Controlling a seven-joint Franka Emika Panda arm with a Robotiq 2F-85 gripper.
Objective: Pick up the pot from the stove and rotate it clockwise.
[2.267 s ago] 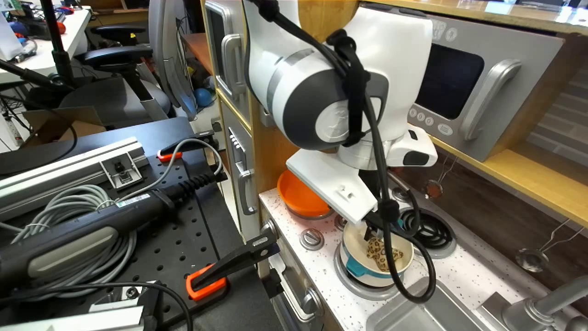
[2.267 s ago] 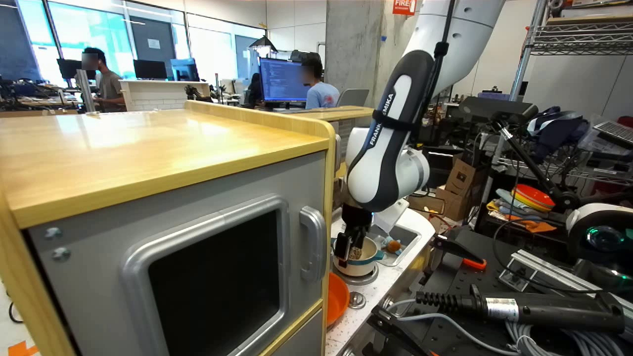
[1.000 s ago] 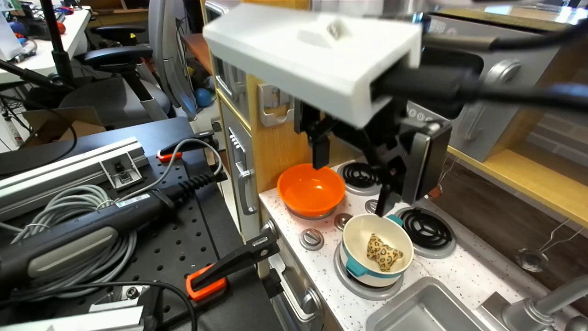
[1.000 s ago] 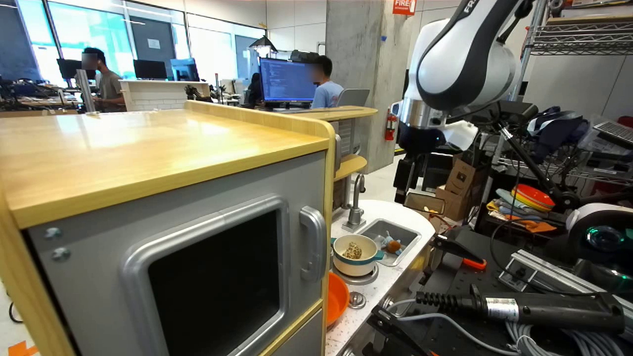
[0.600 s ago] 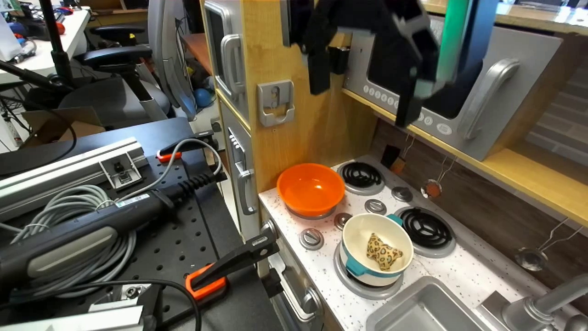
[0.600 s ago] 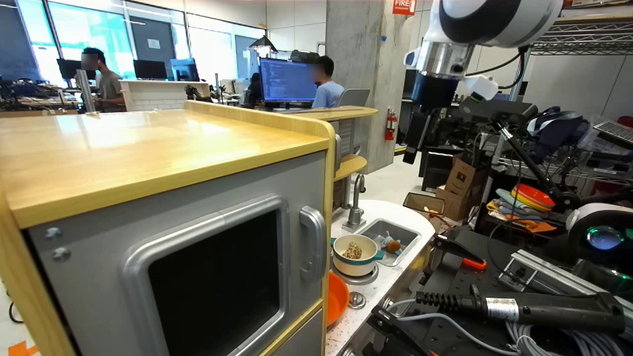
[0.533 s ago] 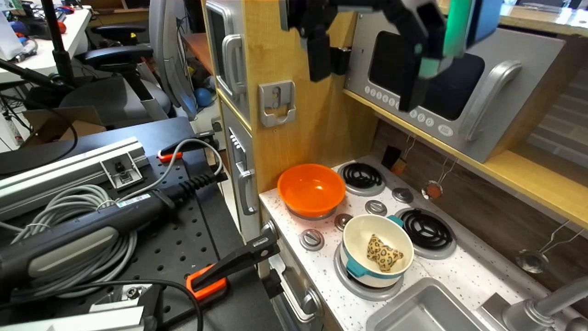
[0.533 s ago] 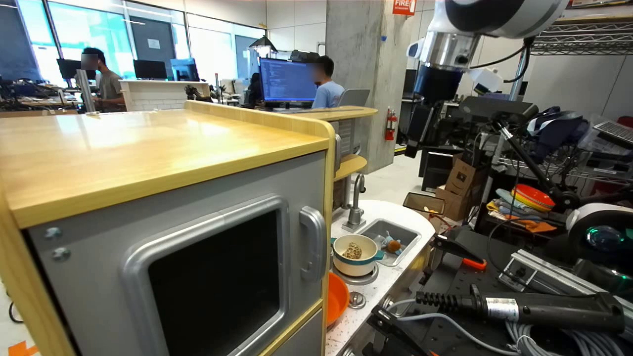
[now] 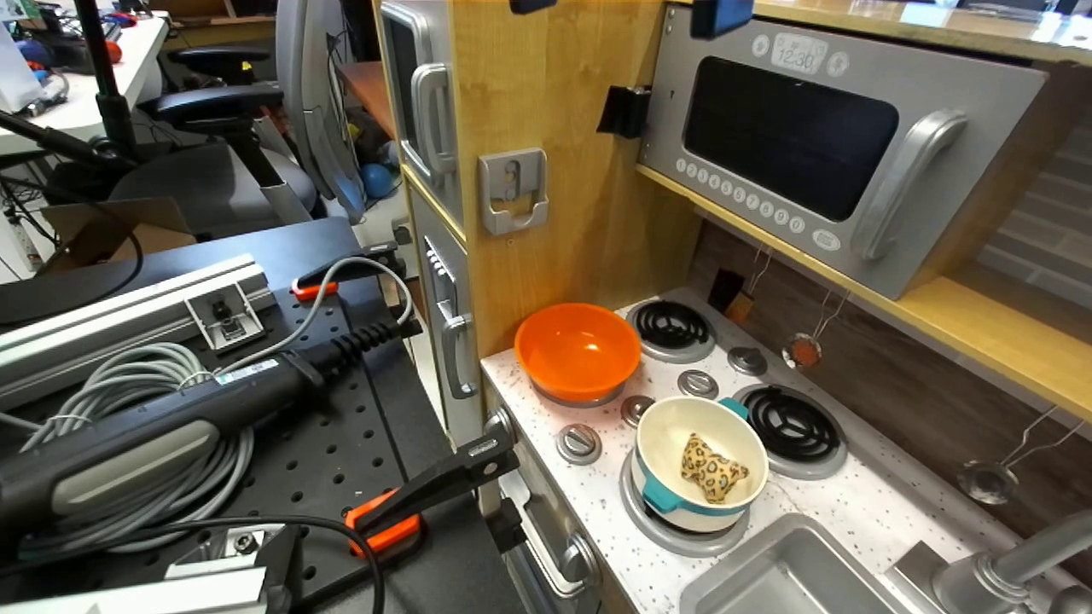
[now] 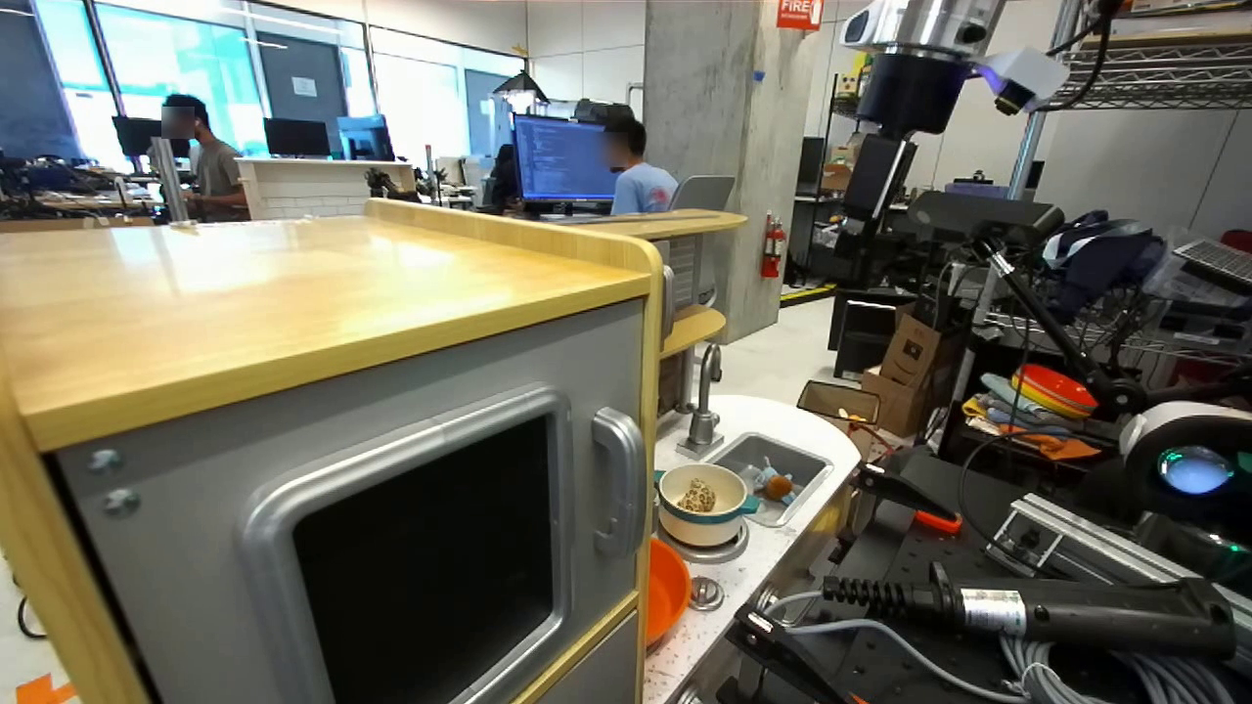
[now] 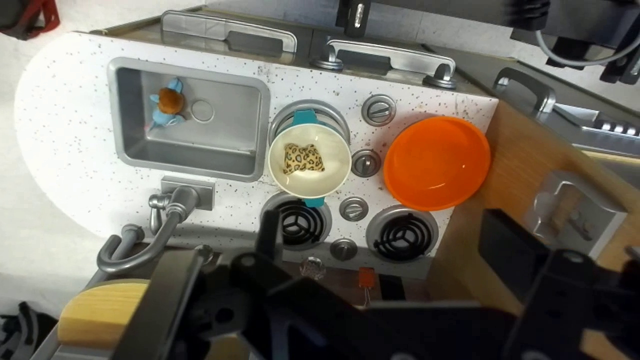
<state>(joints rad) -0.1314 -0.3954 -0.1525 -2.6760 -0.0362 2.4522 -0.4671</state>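
Note:
The pot (image 9: 670, 435) is round and cream inside, with teal handles. It stands upright on the front burner of the stove (image 9: 597, 490), nearest the sink. A leopard-print cloth toy (image 9: 712, 471) lies inside it. In an exterior view the pot (image 10: 700, 531) shows beside the sink, and in the wrist view the pot (image 11: 334, 162) and stove (image 11: 402, 235) are seen from above. My gripper (image 11: 381, 225) is open, with nothing between its wide-set fingers. In an exterior view the gripper (image 10: 866, 220) is high above and away from the pot. Only small parts of it show at the top edge of an exterior view.
An orange bowl (image 9: 578, 351) sits beside the pot, against the wooden side wall. The sink (image 9: 785, 571) holds a blue-brown toy (image 11: 170, 102) and has a grey faucet (image 11: 170, 220). A grey microwave (image 9: 793, 128) on a shelf overhangs the back burners.
My gripper was down at the pot, with its fingers inside it. It has risen far up and away and is open. The pot and the toy in it have stayed in place.

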